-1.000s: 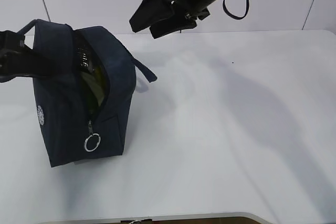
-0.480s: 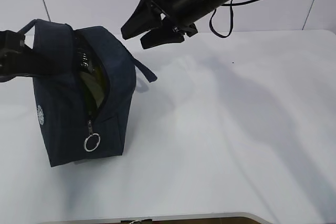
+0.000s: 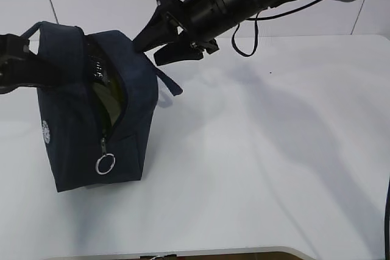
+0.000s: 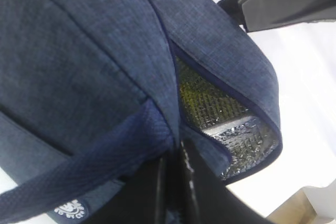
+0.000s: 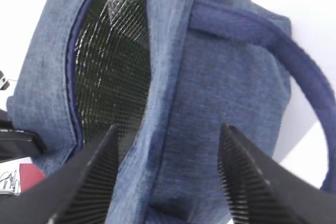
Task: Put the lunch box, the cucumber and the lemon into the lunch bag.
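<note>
Right gripper (image 3: 152, 44) hangs spread and empty in the upper middle of the exterior frame, just above the lunch bag (image 3: 91, 114), which stands at the left of the white table (image 3: 274, 150). Through our right wrist camera the bag's right flap sits between the two fingers, the silver-lined mouth running lengthwise to the left. Our left gripper (image 4: 176, 182) is clamped on the bag's edge by a handle (image 4: 79, 166). We judge the right arm better placed for that flap. Cucumber, lemon and lunch box cannot be made out.
</note>
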Robot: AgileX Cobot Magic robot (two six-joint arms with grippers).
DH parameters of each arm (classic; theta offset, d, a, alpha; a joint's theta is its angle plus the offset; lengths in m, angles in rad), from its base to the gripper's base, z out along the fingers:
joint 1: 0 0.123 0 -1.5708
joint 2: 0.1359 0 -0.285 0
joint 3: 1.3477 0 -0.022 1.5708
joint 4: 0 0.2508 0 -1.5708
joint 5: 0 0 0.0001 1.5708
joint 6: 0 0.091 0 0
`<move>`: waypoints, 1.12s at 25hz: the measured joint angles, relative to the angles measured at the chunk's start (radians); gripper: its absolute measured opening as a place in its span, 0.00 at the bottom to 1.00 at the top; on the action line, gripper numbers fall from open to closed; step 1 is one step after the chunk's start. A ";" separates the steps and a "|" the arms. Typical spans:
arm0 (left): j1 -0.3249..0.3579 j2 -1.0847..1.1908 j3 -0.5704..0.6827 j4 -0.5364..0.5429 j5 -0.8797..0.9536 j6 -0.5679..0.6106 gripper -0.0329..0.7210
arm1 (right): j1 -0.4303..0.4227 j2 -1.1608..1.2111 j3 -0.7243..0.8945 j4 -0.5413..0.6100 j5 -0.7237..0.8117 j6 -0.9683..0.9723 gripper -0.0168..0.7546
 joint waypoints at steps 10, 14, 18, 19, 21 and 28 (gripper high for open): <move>0.000 0.000 0.000 0.000 -0.006 0.000 0.03 | 0.019 0.001 0.000 0.002 -0.048 -0.015 0.64; 0.000 0.000 0.000 0.000 -0.010 0.000 0.03 | 0.028 0.004 0.000 0.002 -0.063 -0.015 0.64; 0.000 0.000 0.000 0.000 -0.010 0.000 0.03 | 0.032 0.008 0.000 0.002 -0.067 -0.015 0.57; 0.000 0.000 0.000 0.000 -0.012 0.000 0.03 | 0.032 0.008 0.000 0.002 -0.067 -0.015 0.54; 0.000 0.000 0.000 0.000 -0.012 0.000 0.03 | 0.032 0.008 0.000 0.002 -0.070 -0.015 0.49; 0.000 0.000 0.000 0.000 -0.014 0.000 0.03 | 0.032 0.008 0.000 0.002 -0.079 -0.024 0.24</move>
